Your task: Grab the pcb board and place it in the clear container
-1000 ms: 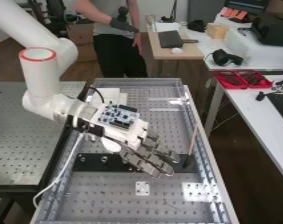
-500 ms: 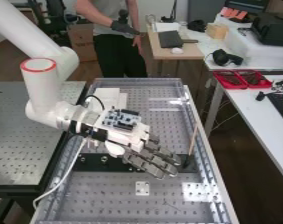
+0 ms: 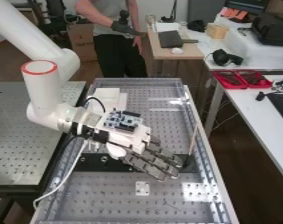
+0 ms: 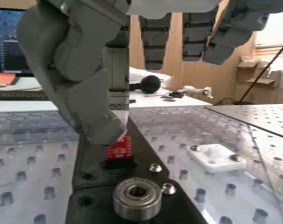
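Observation:
In the high view the hand [image 3: 150, 161] is over the black plate [image 3: 92, 163] on the bench, its fingers straight and pointing at the view's lower right. A blue-and-white circuit board [image 3: 122, 120] is on top of the arm's wrist part. The wrist view has the hand [image 4: 68, 47] above the plate with its thumb hanging down. Just beyond the thumb's tip is a small red board [image 4: 120, 148], upright at a black block on the plate [image 4: 98, 187]. The thumb covers part of it; whether they touch I cannot tell.
A metal bearing [image 4: 137, 199] stands on the plate, and a white block with screws [image 4: 217, 158] is beside it. A thin upright rod [image 3: 193, 140] rises near the bench's right side. Red trays [image 3: 242, 79] lie on the side table.
The hand has shifted slightly toward the high view's lower right and turned a little. Its fingers are held about as they were earlier.

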### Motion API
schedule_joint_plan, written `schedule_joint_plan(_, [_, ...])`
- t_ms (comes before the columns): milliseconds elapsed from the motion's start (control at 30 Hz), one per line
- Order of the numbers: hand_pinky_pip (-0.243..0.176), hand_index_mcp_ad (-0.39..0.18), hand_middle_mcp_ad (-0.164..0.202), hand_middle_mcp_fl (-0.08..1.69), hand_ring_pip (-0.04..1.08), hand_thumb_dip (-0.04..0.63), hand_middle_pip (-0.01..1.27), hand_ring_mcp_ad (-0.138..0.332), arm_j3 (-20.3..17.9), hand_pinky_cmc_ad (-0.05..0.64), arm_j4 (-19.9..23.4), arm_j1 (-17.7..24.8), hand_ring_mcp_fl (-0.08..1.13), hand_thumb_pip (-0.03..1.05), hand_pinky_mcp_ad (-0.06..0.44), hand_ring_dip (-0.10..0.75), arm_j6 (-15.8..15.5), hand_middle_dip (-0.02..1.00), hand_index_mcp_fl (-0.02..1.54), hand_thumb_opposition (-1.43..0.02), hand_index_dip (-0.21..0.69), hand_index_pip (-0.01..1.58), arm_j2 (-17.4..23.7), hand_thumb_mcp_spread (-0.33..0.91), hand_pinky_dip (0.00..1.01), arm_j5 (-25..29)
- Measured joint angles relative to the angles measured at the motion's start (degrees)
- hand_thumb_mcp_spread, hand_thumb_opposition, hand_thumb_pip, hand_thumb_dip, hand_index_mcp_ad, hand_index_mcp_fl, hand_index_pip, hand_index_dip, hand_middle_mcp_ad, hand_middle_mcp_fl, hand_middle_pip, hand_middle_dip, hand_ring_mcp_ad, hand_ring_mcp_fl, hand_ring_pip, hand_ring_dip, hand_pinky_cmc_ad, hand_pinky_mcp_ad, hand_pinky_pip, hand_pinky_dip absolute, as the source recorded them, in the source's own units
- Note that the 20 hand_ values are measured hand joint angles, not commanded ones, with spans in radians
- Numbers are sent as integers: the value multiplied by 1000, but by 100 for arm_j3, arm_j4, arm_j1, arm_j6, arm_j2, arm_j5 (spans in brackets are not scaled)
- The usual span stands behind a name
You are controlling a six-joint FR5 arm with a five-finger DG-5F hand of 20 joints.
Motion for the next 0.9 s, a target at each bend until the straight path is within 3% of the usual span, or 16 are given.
schedule_joint_plan(900, [-59,-105,77,54,89,347,134,202,76,264,-71,-70,12,721,148,21,134,154,309,-949,140,1489,-169,447,195,-25])
